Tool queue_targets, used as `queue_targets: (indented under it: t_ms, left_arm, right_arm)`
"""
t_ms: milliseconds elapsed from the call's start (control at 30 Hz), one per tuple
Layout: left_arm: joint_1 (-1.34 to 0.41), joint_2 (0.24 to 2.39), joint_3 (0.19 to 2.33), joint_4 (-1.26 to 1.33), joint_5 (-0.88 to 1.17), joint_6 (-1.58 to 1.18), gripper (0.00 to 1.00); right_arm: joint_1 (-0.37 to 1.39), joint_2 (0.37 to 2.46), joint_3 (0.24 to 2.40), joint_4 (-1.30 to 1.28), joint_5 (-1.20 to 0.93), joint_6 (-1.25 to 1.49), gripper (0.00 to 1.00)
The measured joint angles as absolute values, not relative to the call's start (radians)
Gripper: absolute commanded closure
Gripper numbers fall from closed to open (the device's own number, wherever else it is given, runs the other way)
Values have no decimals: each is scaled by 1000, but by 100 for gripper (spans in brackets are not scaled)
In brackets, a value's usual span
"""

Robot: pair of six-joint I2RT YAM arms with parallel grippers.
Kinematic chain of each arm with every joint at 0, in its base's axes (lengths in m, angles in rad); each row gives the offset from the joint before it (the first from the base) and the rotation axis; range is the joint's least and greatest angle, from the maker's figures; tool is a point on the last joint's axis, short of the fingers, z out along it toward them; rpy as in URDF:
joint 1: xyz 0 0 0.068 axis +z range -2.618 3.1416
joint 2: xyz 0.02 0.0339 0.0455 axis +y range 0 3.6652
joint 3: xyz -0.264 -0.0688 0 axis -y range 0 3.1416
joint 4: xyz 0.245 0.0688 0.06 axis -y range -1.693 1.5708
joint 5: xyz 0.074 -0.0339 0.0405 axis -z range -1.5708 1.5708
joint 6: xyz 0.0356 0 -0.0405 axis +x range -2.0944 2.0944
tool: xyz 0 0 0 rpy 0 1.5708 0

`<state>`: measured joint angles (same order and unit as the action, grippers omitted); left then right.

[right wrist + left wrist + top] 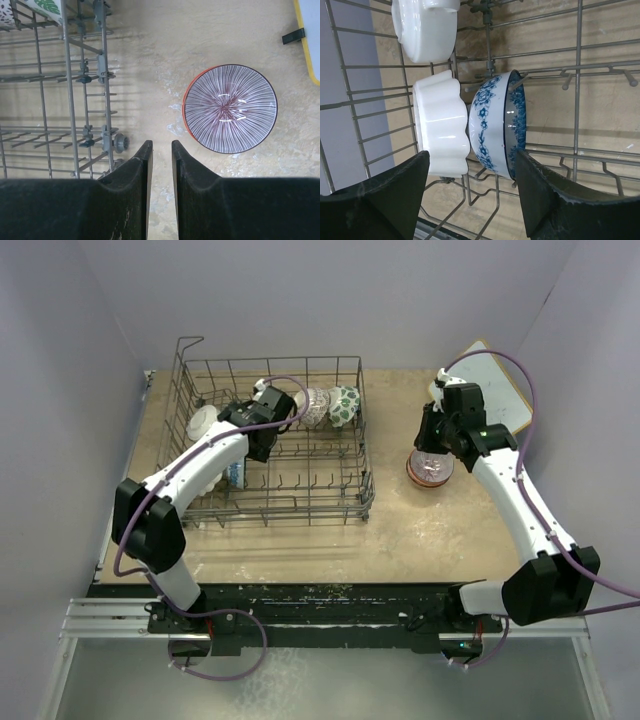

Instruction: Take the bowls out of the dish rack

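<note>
The dish rack (pixel 270 455) stands at the left of the table. My left gripper (pixel 262 422) is inside it, open and empty. In the left wrist view its fingers (pixel 395 192) flank a white scalloped bowl (pixel 442 125) and a blue floral bowl (pixel 495 125), both on edge just beyond the fingertips. Another white bowl (pixel 425 27) stands further on. A speckled bowl (pixel 315 407) and a green-white bowl (pixel 344 405) stand at the rack's back right. My right gripper (pixel 161 147) is nearly shut and empty, hovering left of a striped bowl with a red-orange rim (pixel 230 108), which sits upright on the table (pixel 430 468).
A white tilted board (pixel 495 390) leans at the back right; its yellow edge (pixel 306 45) shows in the right wrist view. The rack's right wall and a grey wheel (pixel 121 142) are just left of my right fingers. Tan table surface (pixel 440 530) lies in front of the striped bowl.
</note>
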<state>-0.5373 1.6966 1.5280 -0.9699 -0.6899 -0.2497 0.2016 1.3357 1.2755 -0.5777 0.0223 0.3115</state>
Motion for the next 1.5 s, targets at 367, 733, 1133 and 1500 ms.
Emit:
queue_targets:
  t_ms: [367,733,1133,1500]
  left_arm:
    - [-537,1790,1473,-930,-756,-216,54]
    - [-549,1814,1451,-897,-853,-222,82]
    - [-560,1824,1441,-889,-943,-225,100]
    - [-579,1824,1504,-948,-981,-212,100]
  right_arm:
    - [202,1317,1267,-576,8,318,76]
    - [202,1308,1250,-574,8,319,76]
    - [202,1308,1238,-570,7,322,76]
    - [202,1306,1213,-569,8,323,77]
